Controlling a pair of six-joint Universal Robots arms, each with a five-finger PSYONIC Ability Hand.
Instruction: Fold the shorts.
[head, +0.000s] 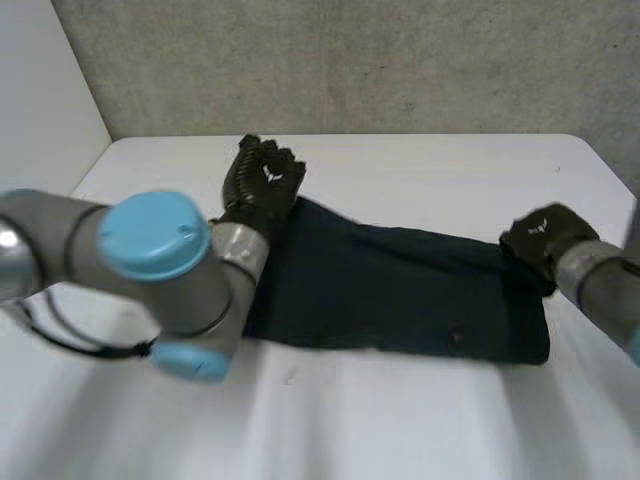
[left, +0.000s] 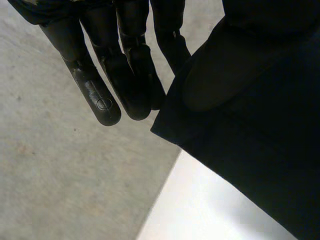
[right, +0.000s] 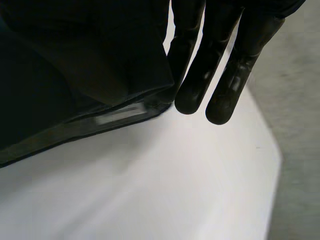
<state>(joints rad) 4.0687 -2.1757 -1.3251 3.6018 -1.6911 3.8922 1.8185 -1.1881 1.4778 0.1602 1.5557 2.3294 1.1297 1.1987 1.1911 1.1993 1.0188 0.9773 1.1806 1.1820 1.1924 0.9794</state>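
Dark shorts (head: 400, 290), one pair, one white table (head: 420, 165), left hand (head: 262, 178) and right hand (head: 545, 236) each pinching a corner

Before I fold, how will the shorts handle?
Probably floppy: the shorts hang limp between both hands, creased at the edge. Likely light, as the cloth looks thin. Pushed across the smooth table, they would probably bunch or slide, not roll.

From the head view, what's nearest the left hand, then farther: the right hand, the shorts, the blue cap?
1. shorts: their corner meets the left hand.
2. blue cap: on the left arm.
3. right hand: at the shorts' other end.
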